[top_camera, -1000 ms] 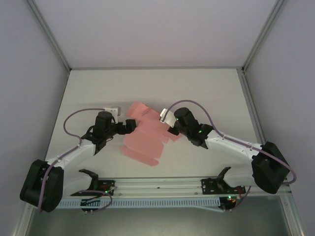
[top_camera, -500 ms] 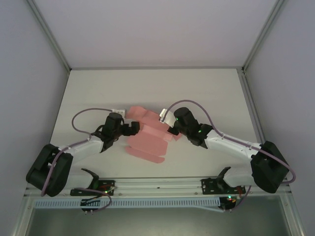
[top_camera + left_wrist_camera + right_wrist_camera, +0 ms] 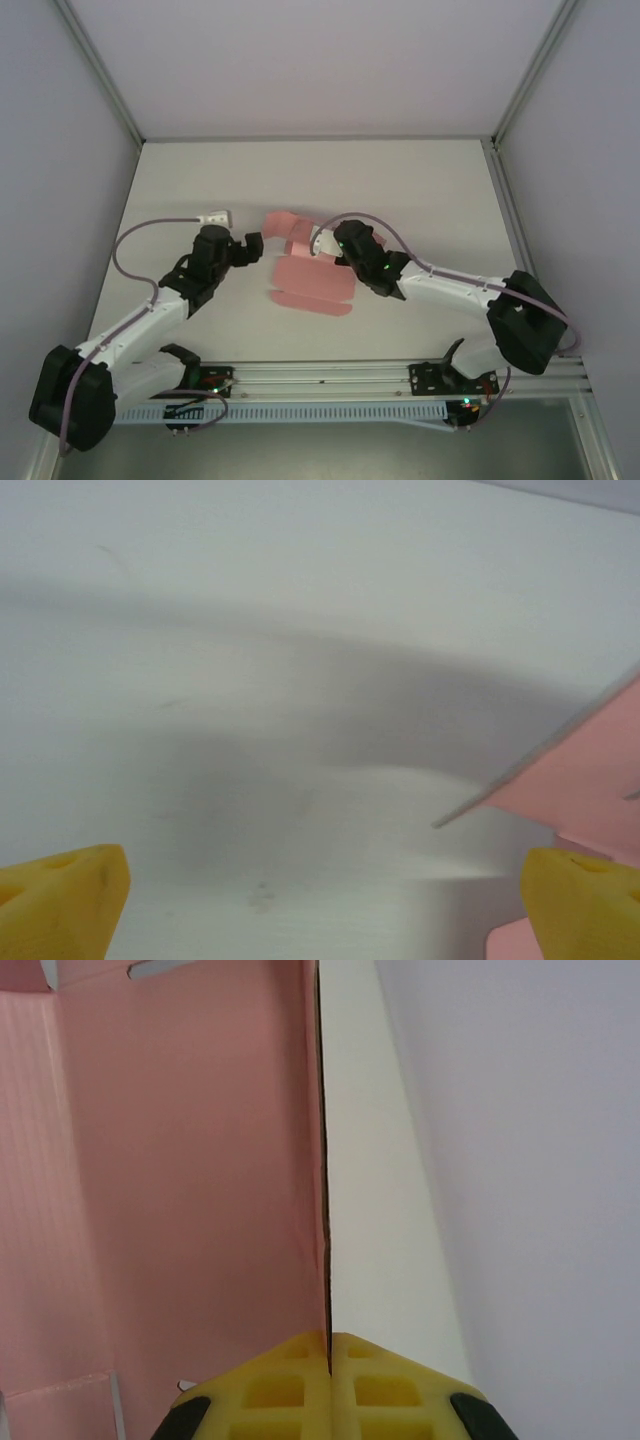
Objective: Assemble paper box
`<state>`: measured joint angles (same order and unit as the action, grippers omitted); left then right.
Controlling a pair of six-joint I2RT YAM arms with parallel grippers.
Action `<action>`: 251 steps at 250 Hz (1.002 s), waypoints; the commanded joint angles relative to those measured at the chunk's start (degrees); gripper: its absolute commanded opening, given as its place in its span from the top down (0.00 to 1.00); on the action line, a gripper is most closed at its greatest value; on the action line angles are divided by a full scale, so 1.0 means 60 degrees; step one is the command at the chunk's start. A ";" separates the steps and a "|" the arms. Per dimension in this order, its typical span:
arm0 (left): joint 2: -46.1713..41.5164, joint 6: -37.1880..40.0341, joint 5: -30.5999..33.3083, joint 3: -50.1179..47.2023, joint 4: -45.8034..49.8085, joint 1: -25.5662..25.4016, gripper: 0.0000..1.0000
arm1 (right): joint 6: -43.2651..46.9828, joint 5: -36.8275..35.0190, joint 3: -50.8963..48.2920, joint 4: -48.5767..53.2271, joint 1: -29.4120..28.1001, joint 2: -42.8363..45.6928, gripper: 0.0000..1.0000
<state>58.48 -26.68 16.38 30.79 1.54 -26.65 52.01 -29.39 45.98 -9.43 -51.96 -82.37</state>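
The paper box (image 3: 308, 283) is a pale pink die-cut sheet, partly folded, lying mid-table with its far part (image 3: 290, 225) lifted. My right gripper (image 3: 323, 246) is shut on one edge of the sheet; in the right wrist view the yellow fingertips (image 3: 328, 1345) pinch the thin card edge, and the pink panel (image 3: 180, 1180) stands upright to their left. My left gripper (image 3: 257, 243) hovers just left of the sheet, apart from it. In the left wrist view its jaws (image 3: 325, 905) stand wide open with bare table between them, and a pink corner (image 3: 590, 770) shows at the right.
The white table (image 3: 430, 200) is walled by grey panels and aluminium posts on the left, right and back. A metal rail (image 3: 330, 375) runs along the near edge between the arm bases. A light purple cable loops over the left arm (image 3: 130, 250).
My left gripper has drawn back to the left, off the sheet, and now stands open. The right gripper stayed about where it was with the card, and the sheet has folded up and looks shorter.
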 commanded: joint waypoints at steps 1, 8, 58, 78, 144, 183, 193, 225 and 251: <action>-0.0025 -0.0459 0.0597 0.0354 0.0695 0.0620 0.00 | 0.1936 -0.1181 -0.0367 -0.1902 -0.0443 -0.0532 1.00; 0.0052 -0.0465 0.0517 0.0397 0.0670 0.0763 0.00 | 0.2071 -0.1344 -0.0382 -0.2070 -0.0507 -0.0666 1.00; 0.1095 -0.0597 -0.0544 0.0623 0.0254 0.1778 0.00 | 0.2369 -0.1371 -0.0895 -0.3145 -0.0779 -0.1062 1.00; 0.1636 -0.0475 -0.0885 0.0597 -0.0219 0.1997 0.00 | 0.2626 -0.1562 -0.1081 -0.3477 -0.0889 -0.1269 1.00; 0.3961 0.0580 -0.2600 0.1008 -0.2649 0.2187 0.00 | 0.2110 -0.1419 -0.1248 -0.3311 -0.0949 -0.1420 1.00; 0.5229 0.1003 -0.3573 0.1577 -0.3195 0.2184 0.00 | 0.1848 -0.1361 -0.1344 -0.3284 -0.0949 -0.1232 1.00; 0.5490 0.1121 -0.4027 0.1704 -0.3257 0.2172 0.00 | 0.1782 -0.1358 -0.1334 -0.3141 -0.0948 -0.1222 1.00; 0.5813 0.1466 -0.5501 0.1634 -0.3752 0.2017 0.04 | 0.1676 -0.1456 -0.1278 -0.3117 -0.0934 -0.1271 1.00; 0.5601 0.1497 -0.5552 0.1270 -0.3978 0.1688 0.08 | 0.1592 -0.1595 -0.1144 -0.3013 -0.0936 -0.1348 1.00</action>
<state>92.75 -20.38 -10.92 39.90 -17.80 -14.52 63.86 -37.58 38.54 -28.84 -57.06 -90.35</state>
